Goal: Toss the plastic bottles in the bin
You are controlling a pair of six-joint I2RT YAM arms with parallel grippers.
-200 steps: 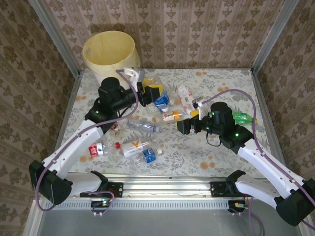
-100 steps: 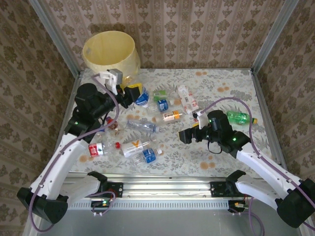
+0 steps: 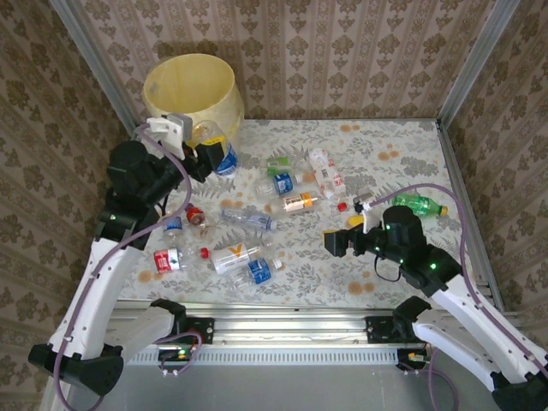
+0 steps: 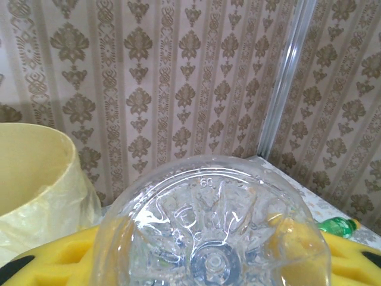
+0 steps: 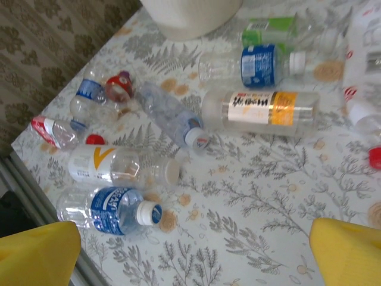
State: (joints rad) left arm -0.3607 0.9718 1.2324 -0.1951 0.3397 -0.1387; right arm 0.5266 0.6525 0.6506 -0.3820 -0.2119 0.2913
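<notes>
**Top external: left gripper (image 3: 211, 154) holds the blue-label bottle (image 3: 225, 159) beside the bin (image 3: 221, 103); right gripper (image 3: 342, 231) wide open**

From above I see my left arm stretched toward the far left corner of the table (image 3: 402, 274). Its gripper is clamped on the blue-label bottle, which sits just in front of the bin's near wall, not over its mouth. On the left wrist camera the bottle's clear ribbed base faces the lens, squeezed between the yellow pads (image 4: 53, 256). The bin's pale-yellow wall and its bag lining stand to the left of it.

My right gripper hovers over the near right part of the table with its jaws spread as far as they go and nothing between them. On the right wrist camera the two yellow fingertips (image 5: 345, 244) sit in the lower corners, with bare table between them.

The other bottles lie on their sides across the middle and left of the table. An orange-label bottle (image 3: 298, 202) lies near the centre. A green-label bottle (image 3: 278, 165) and a white-and-red bottle (image 3: 324, 171) lie beyond it. A white-label bottle (image 3: 235, 254) lies toward the near edge, with a red-label bottle (image 3: 167, 259) to its left. A green bottle (image 3: 419, 205) lies by itself on the right, well apart from the bin. A loose red cap (image 3: 342, 205) rests near the right gripper.
</notes>
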